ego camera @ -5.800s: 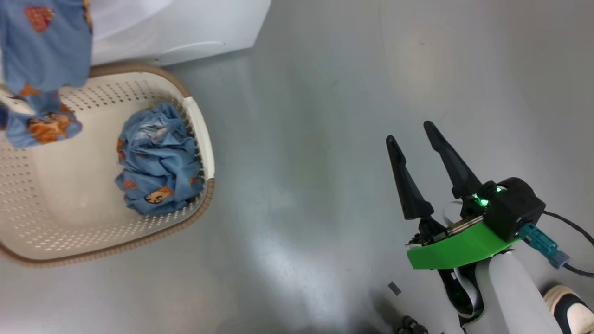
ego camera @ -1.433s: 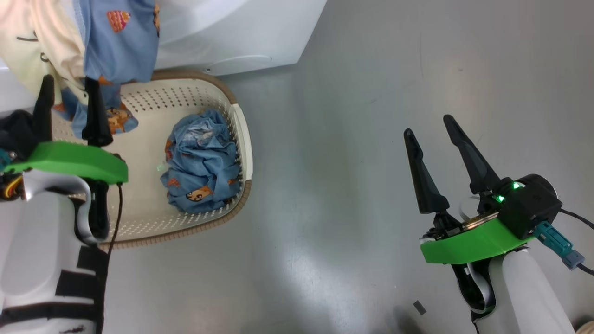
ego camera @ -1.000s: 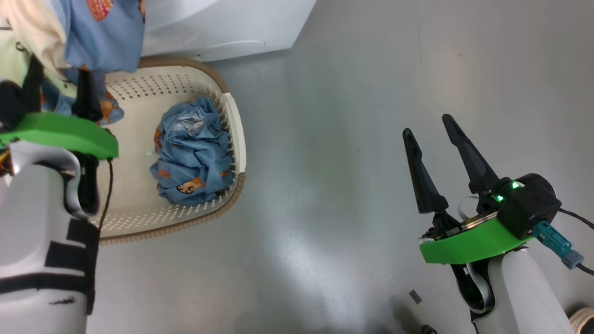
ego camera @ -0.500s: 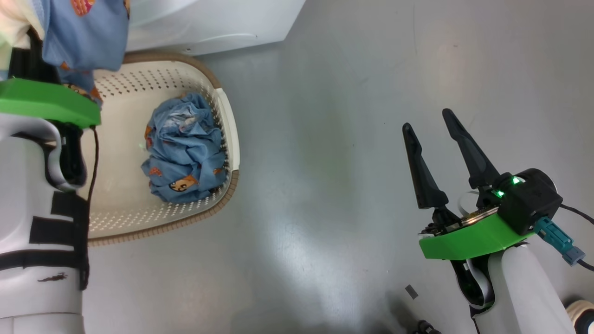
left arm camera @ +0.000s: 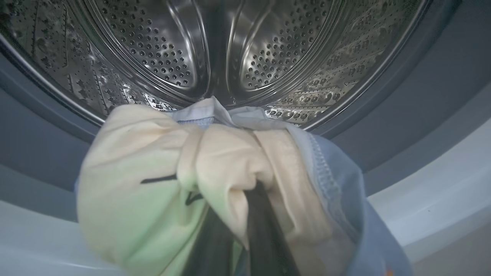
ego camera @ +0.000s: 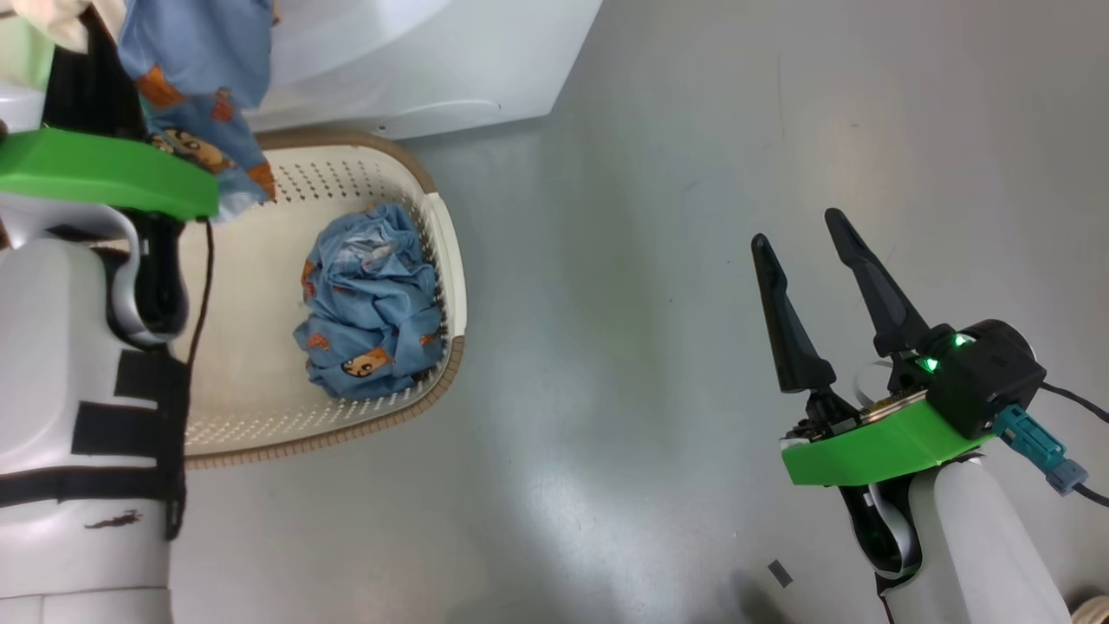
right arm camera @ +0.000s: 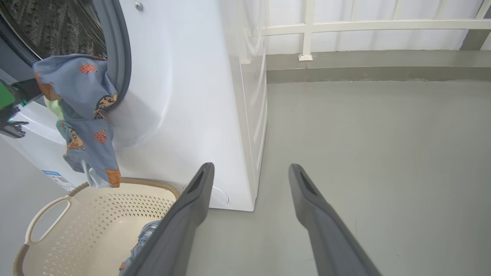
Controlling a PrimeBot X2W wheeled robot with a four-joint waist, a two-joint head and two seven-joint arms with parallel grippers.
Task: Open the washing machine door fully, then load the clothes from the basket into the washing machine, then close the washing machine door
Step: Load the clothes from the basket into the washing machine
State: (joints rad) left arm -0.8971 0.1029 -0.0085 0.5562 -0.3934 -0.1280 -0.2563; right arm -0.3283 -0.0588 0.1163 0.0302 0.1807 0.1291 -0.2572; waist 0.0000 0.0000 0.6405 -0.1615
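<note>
My left gripper (left arm camera: 253,191) is shut on a cream and light-blue garment (left arm camera: 153,180), right at the mouth of the washing machine's steel drum (left arm camera: 238,50). In the head view that garment (ego camera: 199,69) hangs over the basket (ego camera: 442,251), beside the left arm's green wrist bracket (ego camera: 104,173). A second crumpled blue piece of the clothes (ego camera: 372,303) lies inside the basket against its right wall. The white washing machine (ego camera: 416,61) stands just behind the basket. My right gripper (ego camera: 795,229) is open and empty above bare floor, well to the right. The washing machine door is out of view.
The grey-blue gasket (left arm camera: 402,107) rings the drum. A white railing (right arm camera: 345,27) and a low kerb run along the back. Grey floor spreads to the machine's right. A small dark scrap (ego camera: 780,572) lies on the floor near my right arm, and a shoe tip (ego camera: 1093,607) shows at the corner.
My left gripper has gone from open around the hanging garment to shut on it. The head camera has shifted a little. The right arm has stayed where it was, open.
</note>
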